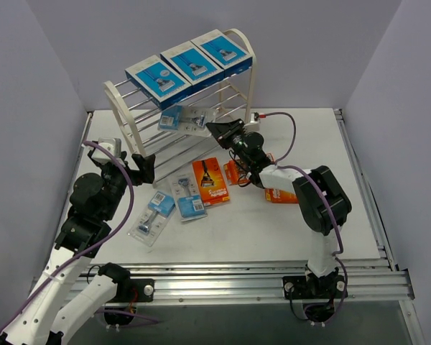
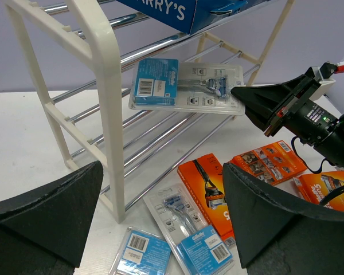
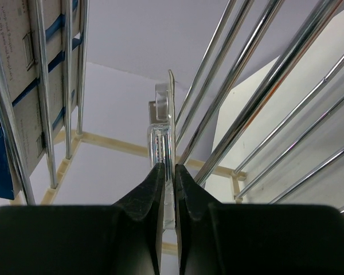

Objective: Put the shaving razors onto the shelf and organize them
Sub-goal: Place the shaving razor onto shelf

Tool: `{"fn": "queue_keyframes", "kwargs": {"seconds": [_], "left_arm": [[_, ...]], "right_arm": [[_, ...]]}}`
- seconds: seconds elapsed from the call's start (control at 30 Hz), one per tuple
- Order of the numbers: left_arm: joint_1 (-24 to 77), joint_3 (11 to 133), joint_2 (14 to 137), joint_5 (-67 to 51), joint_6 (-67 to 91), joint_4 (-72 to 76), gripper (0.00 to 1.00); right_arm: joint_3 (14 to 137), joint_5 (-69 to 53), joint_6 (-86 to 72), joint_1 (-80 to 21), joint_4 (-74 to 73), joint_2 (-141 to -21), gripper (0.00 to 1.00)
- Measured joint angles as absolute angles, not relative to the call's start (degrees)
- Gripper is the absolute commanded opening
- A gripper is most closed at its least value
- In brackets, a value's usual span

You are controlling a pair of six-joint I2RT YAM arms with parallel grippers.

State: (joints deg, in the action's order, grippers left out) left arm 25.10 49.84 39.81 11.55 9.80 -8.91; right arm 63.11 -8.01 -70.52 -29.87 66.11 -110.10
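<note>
Right wrist view: my right gripper (image 3: 167,172) is pinched tight on the thin edge of a clear blister pack (image 3: 168,123). I see the pack edge-on, running straight away from my fingertips among the chrome rods of the shelf (image 3: 258,86).

In the top external view that pack lies on the rods of the second tier from the top, about midway along. Its blue card is at the left and I hold its right edge. Above it, three blue boxes (image 1: 192,63) sit side by side in a row along the top tier.

The shelf stands near the far edge of the tabletop (image 1: 273,230), left of the middle. My left gripper (image 1: 145,167) hovers just in front of the shelf's left end panel, jaws spread wide with nothing between them.

On the tabletop in front of the shelf lie two more blister packs (image 1: 189,201), close together toward the left. Three orange packs (image 1: 210,181) lie toward the middle, two of them partly hidden under my right arm.
</note>
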Motion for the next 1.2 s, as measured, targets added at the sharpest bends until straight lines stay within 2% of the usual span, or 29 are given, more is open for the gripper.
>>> {"fn": "queue_keyframes", "kwargs": {"seconds": [0.3,1.2], "left_arm": [[25.1,49.8,39.8,11.6,9.8,-8.9,0.94],[25.9,49.8,40.6,11.5,9.8,-8.9,0.94]], "right_arm": [[62.9,-5.5,-73.3,-29.3,67.5,-110.0,0.0],[63.6,21.0,-78.1,-29.2,71.9,-111.2,0.0]]}}
